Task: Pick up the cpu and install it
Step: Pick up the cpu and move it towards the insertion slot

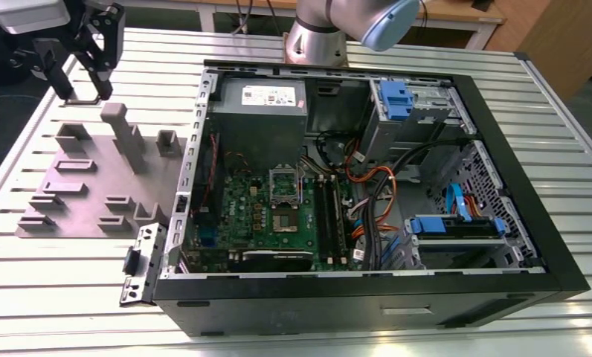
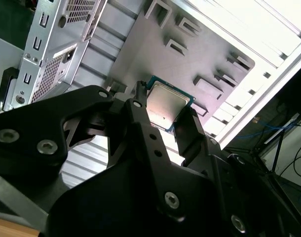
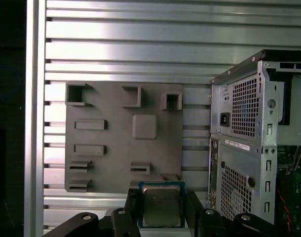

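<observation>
The cpu (image 3: 161, 206) is a small square chip with a silver-grey top and a thin greenish rim. It is held by two opposite edges between the black fingers of my gripper (image 3: 161, 197), which is shut on it. In the second wrist view the cpu (image 2: 166, 101) also sits clamped in the gripper (image 2: 164, 106). In the exterior view the gripper (image 1: 82, 93) hangs above the far end of the grey holder plate (image 1: 88, 186), at the exterior view's left of the open computer case (image 1: 375, 297). The motherboard's socket (image 1: 283, 221) lies open, with its metal frame (image 1: 284, 181) raised.
The grey holder plate (image 3: 116, 143) carries several raised blocks and slots, and a tall post (image 1: 127, 137) stands near the gripper. The case's rear wall (image 3: 239, 148) rises beside the plate. Inside are a grey power supply (image 1: 261, 104), orange and black cables (image 1: 375, 186) and blue drive brackets (image 1: 455, 225).
</observation>
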